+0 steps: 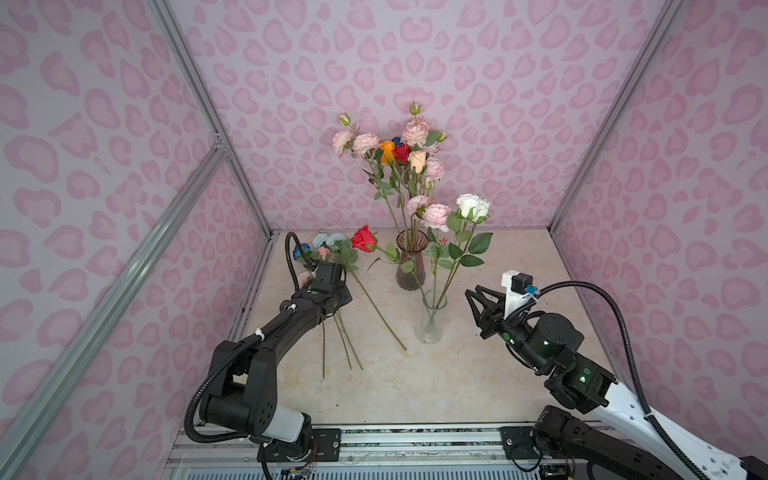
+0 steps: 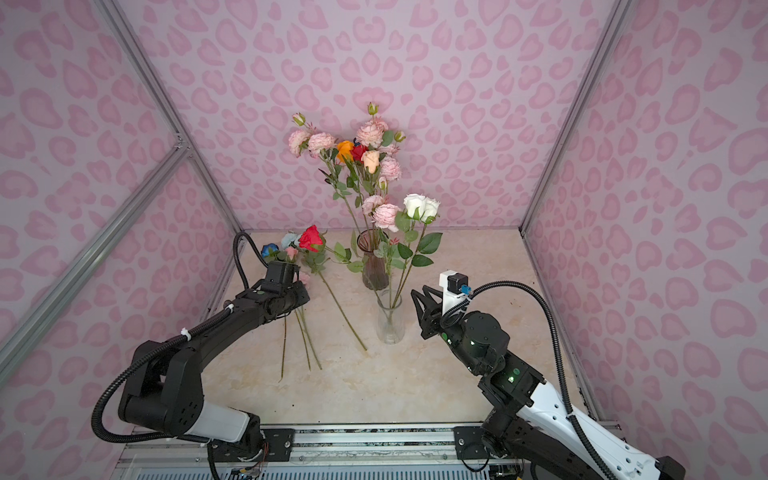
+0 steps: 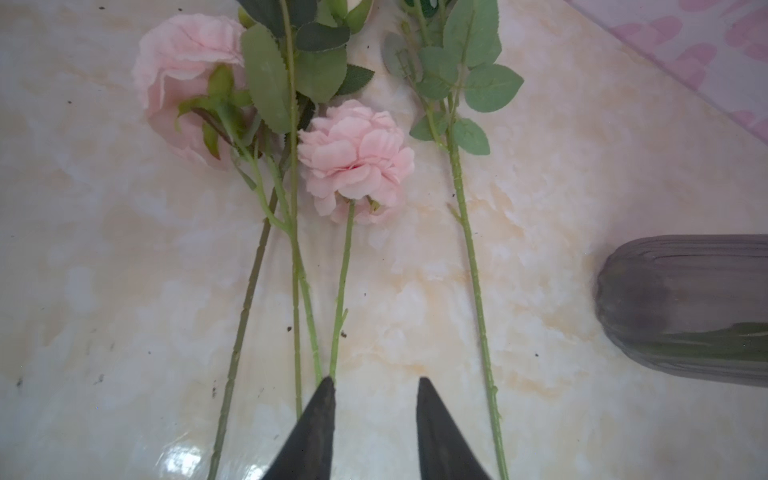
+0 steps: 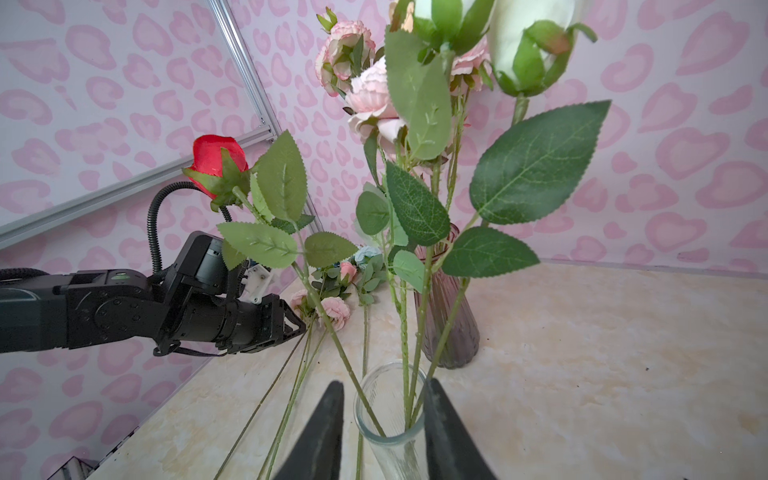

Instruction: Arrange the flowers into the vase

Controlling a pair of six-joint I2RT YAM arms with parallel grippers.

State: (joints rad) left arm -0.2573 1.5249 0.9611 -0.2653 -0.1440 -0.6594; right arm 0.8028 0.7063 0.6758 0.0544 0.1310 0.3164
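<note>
Pink-blotched walls (image 1: 498, 62) and metal struts (image 1: 124, 282) enclose a seemingly marble tabletop (image 1: 457, 374).

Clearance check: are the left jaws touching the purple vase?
Apart. The left wrist view shows tabletop and a flower stem between the left gripper and the purple vase.

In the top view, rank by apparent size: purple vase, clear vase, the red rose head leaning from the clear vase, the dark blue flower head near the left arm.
Largest: purple vase and clear vase, alike; purple stands farther, so unranked.
Then: red rose head.
Smallest: dark blue flower head.
</note>
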